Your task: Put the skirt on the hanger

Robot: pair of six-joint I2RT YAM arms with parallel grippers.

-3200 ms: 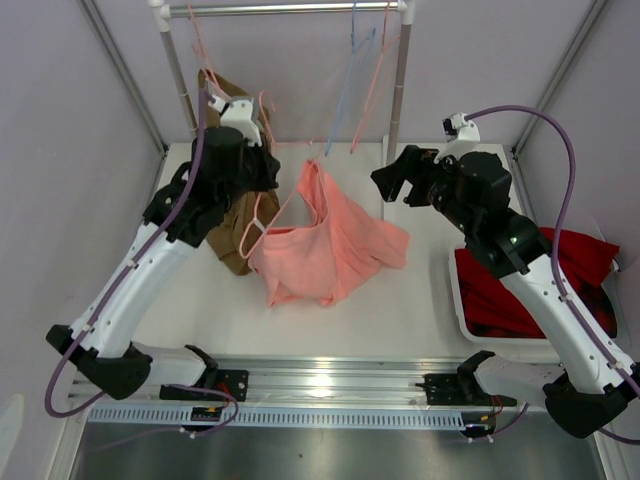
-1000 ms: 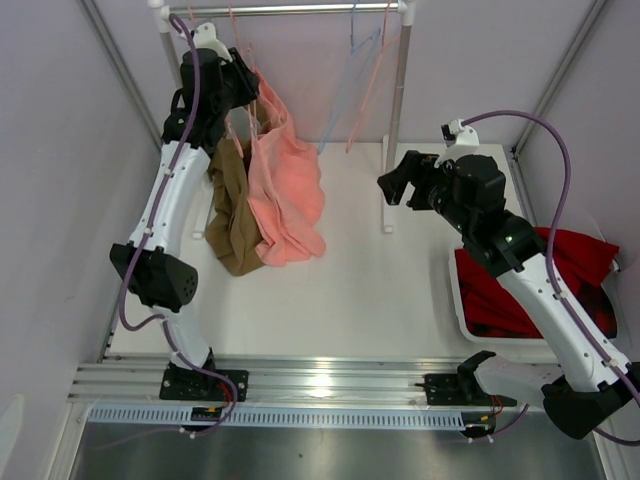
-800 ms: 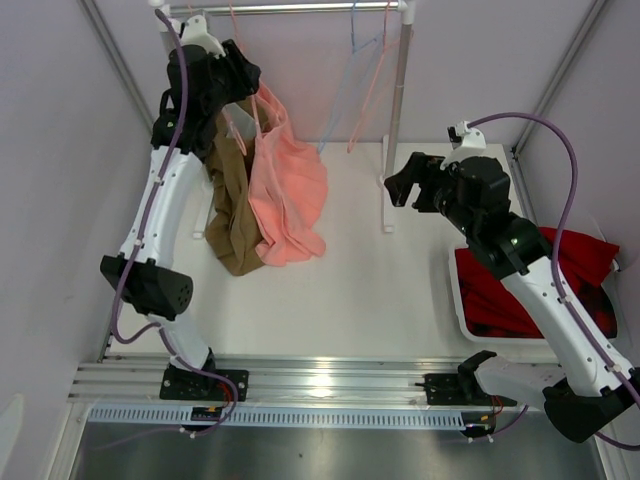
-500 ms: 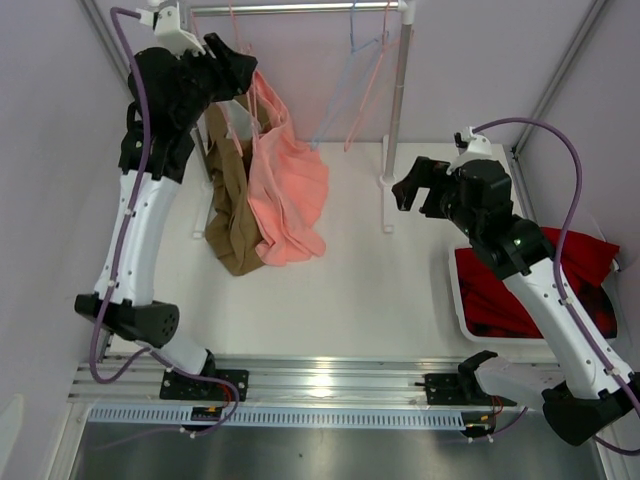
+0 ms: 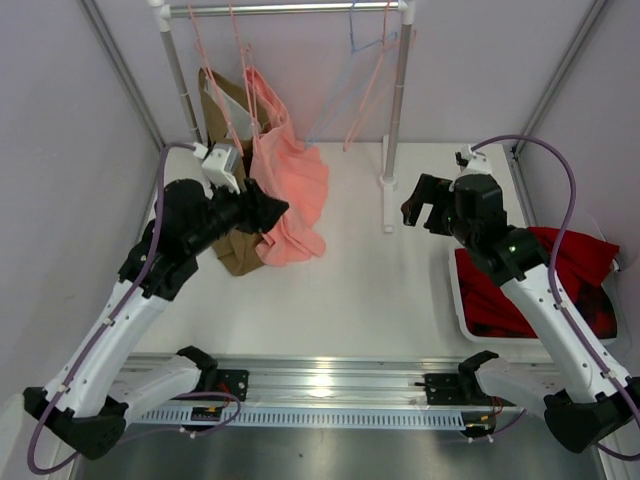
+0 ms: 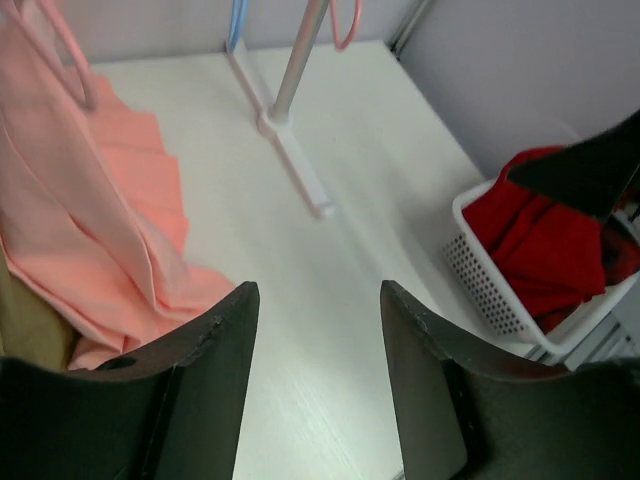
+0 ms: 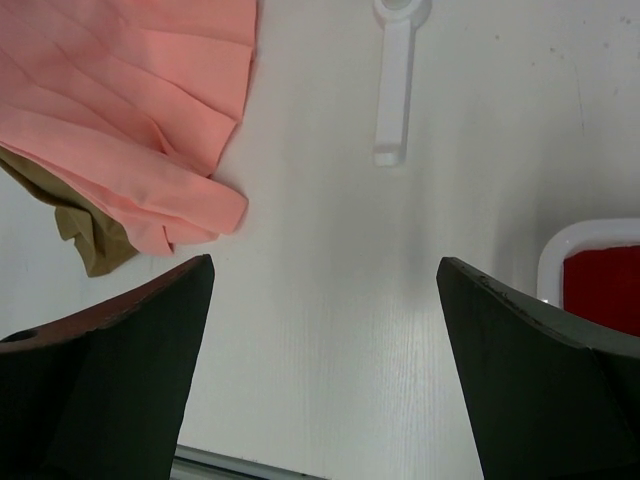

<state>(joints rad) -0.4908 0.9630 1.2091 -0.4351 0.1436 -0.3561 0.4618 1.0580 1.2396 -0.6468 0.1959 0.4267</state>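
The salmon-pink skirt [image 5: 288, 175] hangs from the rail at the back left on the thin pink wire hanger [image 5: 243, 70], its lower folds resting on the table. My left gripper [image 5: 270, 212] is open and empty, well above the table by the middle of the skirt. In the left wrist view the skirt [image 6: 90, 220] and a bit of hanger wire [image 6: 66, 52] lie to the left of the gripper [image 6: 315, 310]. My right gripper [image 5: 420, 205] stands wide open over the table right of the rack post. Its wrist view shows the skirt [image 7: 140, 110] at upper left and bare table under the gripper [image 7: 325, 270].
A brown garment [image 5: 222, 135] hangs just left of the skirt. A pale blue hanger [image 5: 352, 60] and another pink one [image 5: 375, 85] hang at the rail's right end. The rack's right post and foot [image 5: 388, 200] stand mid-table. A white basket [image 5: 460, 300] of dark red cloth sits right.
My left arm has come down from the rail and away from the skirt, which stays hanging on the hanger. The right gripper has opened wider and drifted slightly right.
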